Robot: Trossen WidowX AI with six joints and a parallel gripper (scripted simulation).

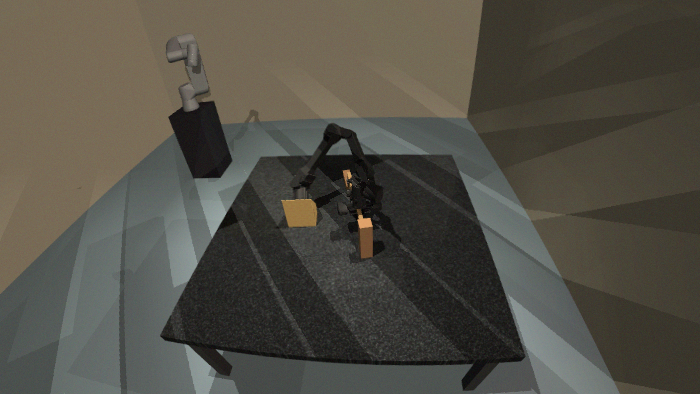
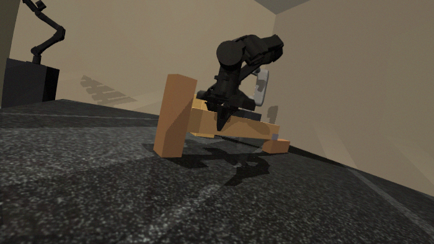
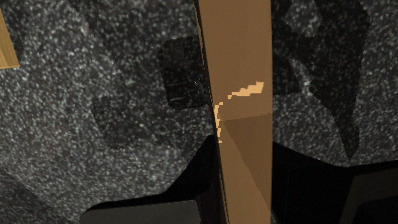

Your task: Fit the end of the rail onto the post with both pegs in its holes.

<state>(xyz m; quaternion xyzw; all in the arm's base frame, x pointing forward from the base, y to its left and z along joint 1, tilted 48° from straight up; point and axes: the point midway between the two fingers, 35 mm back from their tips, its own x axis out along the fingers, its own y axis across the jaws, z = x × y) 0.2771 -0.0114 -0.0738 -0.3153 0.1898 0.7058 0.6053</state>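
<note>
Rail (image 1: 359, 213) (image 2: 248, 127) (image 3: 242, 60) sits clamped in my claw (image 2: 220, 128), far end at the footboard block's bracket (image 2: 274, 136) (post end hidden from me).

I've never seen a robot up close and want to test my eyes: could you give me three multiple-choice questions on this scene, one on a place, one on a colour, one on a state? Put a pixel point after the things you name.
1. Where is the low block?
A) under the rail's far end
B) on top of the tall post
C) on the floor

2. What colour is the table top?
A) white
B) red
C) dark grey, speckled

3. How is the tool?
A) wide open, touching nothing
B) shut on the rail
C) lying on the table

Key:
1 A: the low block (image 2: 276, 147) sits beneath the far end of the rail (image 2: 248, 127) (image 3: 240, 60).
2 C: the table top (image 1: 430, 310) (image 2: 93, 198) shows pale specks on dark grey.
3 B: the tool (image 2: 221, 124) has its fingers about the rail, between its two ends.
</note>
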